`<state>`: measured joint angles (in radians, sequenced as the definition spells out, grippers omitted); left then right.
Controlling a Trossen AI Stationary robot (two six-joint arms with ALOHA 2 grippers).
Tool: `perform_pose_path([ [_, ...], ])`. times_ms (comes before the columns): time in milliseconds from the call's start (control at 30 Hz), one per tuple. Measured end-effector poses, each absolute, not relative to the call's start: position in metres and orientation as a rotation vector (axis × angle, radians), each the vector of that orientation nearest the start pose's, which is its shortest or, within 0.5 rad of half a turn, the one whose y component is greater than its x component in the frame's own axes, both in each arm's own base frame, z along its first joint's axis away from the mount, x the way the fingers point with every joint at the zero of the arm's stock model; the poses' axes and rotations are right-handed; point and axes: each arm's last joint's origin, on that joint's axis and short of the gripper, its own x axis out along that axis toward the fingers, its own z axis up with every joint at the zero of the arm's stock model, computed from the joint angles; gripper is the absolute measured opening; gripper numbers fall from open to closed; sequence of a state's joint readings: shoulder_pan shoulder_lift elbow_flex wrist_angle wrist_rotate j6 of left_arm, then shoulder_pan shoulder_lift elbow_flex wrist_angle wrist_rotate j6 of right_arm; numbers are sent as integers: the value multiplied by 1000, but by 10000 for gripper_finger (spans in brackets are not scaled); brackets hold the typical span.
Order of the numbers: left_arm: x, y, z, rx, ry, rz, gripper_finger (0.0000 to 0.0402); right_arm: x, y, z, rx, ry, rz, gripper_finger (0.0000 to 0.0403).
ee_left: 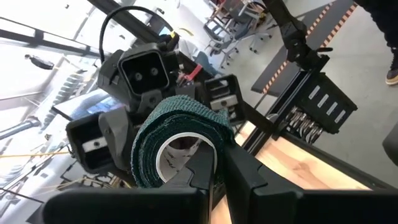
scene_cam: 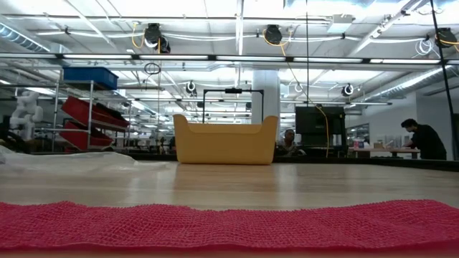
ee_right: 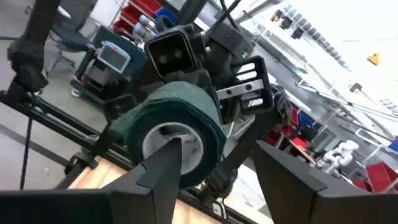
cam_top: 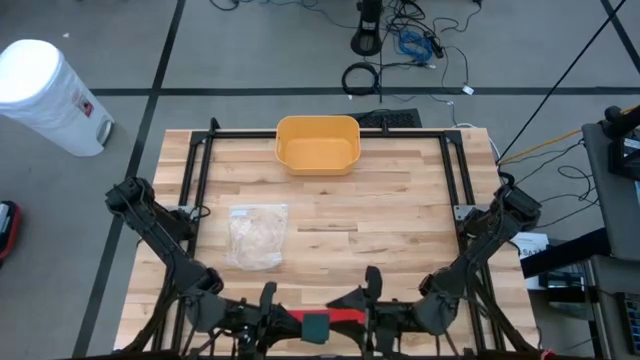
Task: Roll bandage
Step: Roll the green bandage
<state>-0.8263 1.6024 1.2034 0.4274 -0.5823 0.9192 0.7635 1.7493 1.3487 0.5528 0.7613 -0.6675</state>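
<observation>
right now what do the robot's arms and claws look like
Both arms are dark, near-black jointed links reaching in from the table's left and right sides. The left claw and right claw each have two flat, angular black fingers. Each wrist carries a boxy black camera housing with twin lenses, white label stickers and a looping black cable.

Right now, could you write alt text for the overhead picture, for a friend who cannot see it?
Two dark robot arms meet at the near edge of a wooden table, the left pincer and right pincer on either side of a dark green bandage roll with a red strip lying on the table beneath it. Farther back sit a yellow tub and a clear plastic bag.
</observation>
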Motion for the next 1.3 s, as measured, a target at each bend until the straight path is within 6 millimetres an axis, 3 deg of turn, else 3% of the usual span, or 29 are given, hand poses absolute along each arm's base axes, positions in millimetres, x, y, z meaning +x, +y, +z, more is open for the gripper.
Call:
perform_pose_path([
  [267, 262, -260, 330, 889, -129, -216, 25, 309, 263, 336, -554, -128, 30, 173],
  [667, 262, -259, 330, 872, -106, -175, 27, 312, 259, 337, -569, -127, 16, 40],
  [1033, 259, -261, 331, 837, -101, -141, 123, 311, 260, 336, -581, -124, 13, 21],
  [1300, 243, -271, 332, 836, -47, -34, 154, 311, 259, 337, -590, -120, -7, 21],
])
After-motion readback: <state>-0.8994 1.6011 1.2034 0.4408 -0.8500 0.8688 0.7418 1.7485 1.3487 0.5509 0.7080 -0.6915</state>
